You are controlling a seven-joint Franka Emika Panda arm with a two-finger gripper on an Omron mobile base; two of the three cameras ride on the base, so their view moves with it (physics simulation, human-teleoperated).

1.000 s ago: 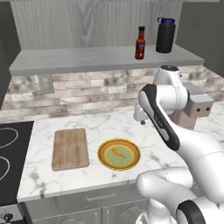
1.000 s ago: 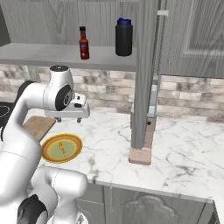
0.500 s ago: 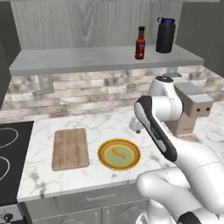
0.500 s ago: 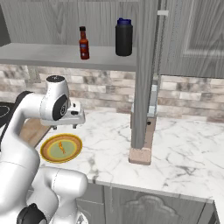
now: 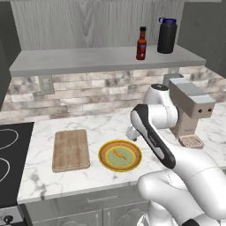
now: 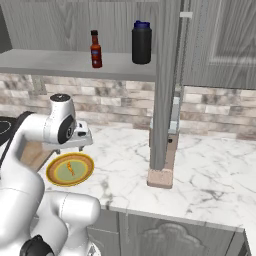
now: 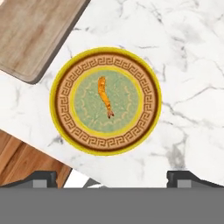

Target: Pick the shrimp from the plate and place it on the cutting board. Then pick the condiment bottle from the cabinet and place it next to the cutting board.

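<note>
gripper point(image 7: 111, 177): jaws wide apart, nothing held
shrimp point(image 7: 104, 96): centre frame, lying on plate point(image 7: 65, 113)
cutting board point(image 7: 35, 30): upper left, beside plate, not touching

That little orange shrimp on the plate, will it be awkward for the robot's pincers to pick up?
Probably a bit. The shrimp is a thin curved sliver lying flat in the plate, so the fingertips have little to pinch and it may slide on the smooth centre. It looks very light, so weight should be no trouble, though a slight nudge could shift it.
</note>
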